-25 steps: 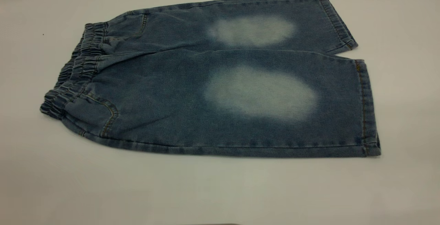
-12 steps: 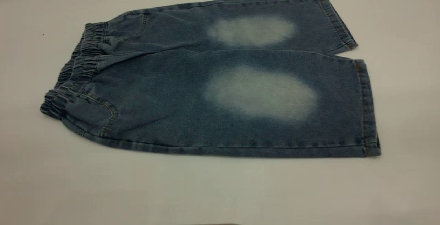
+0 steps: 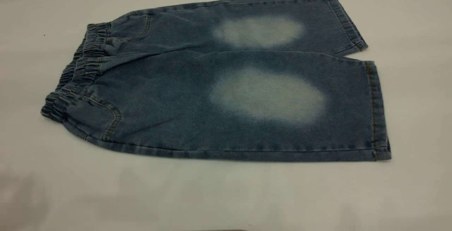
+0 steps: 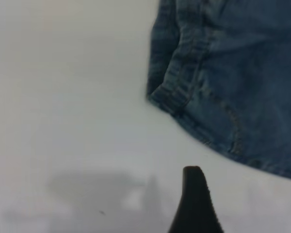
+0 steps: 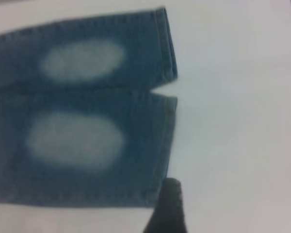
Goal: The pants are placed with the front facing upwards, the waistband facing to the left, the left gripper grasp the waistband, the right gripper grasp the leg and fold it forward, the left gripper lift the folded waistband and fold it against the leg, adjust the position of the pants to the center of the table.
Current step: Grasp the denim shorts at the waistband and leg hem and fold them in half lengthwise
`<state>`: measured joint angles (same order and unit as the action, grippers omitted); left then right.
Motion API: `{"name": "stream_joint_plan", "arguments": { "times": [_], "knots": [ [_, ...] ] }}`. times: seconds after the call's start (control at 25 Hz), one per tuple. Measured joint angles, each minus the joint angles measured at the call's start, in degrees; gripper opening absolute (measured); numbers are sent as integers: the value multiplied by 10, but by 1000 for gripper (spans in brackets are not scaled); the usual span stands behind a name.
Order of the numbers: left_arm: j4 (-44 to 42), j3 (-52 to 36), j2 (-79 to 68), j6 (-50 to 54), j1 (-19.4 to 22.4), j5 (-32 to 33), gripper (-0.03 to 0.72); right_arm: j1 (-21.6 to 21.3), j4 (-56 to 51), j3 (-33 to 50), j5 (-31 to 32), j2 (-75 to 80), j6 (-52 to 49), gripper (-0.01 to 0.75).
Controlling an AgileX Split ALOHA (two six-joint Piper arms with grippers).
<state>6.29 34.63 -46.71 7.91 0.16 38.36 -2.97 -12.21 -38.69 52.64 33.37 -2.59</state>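
On the white desk [image 3: 226, 195], the pants [image 3: 219, 82] lie flat and unfolded, waistband [image 3: 72, 79] to the left.
My left fingers [image 4: 195, 204] hover just off the waistband corner, my right fingers [image 5: 167, 206] beside the near leg [image 3: 247, 107] hem; their state I cannot tell.

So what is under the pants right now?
The pants lie flat on the white table, which shows all around them. Whatever lies directly beneath the cloth is covered and cannot be seen.
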Motion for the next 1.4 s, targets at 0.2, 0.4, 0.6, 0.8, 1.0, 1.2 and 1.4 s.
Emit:
{"name": "stream_joint_plan", "arguments": {
  "times": [0.2,0.4,0.6,0.8,1.0,1.2,1.4],
  "knots": [
    [13,2,-141,-9,0,-71,465,0,-15,0,-9,72,7,603],
    [15,7,-256,-10,0,-143,465,0,-50,0,-19,107,44,591],
    [16,8,-363,-10,0,-221,465,0,-100,0,-27,111,97,591],
    [18,10,-449,1,0,-269,465,0,-128,0,-28,111,130,591],
    [15,17,-516,1,10,-317,465,0,-130,0,-28,111,140,591],
    [15,43,-571,1,12,-334,465,0,-131,0,-28,111,142,591],
    [15,77,-609,1,12,-338,465,0,-131,0,-28,111,142,591]
  ]
}}
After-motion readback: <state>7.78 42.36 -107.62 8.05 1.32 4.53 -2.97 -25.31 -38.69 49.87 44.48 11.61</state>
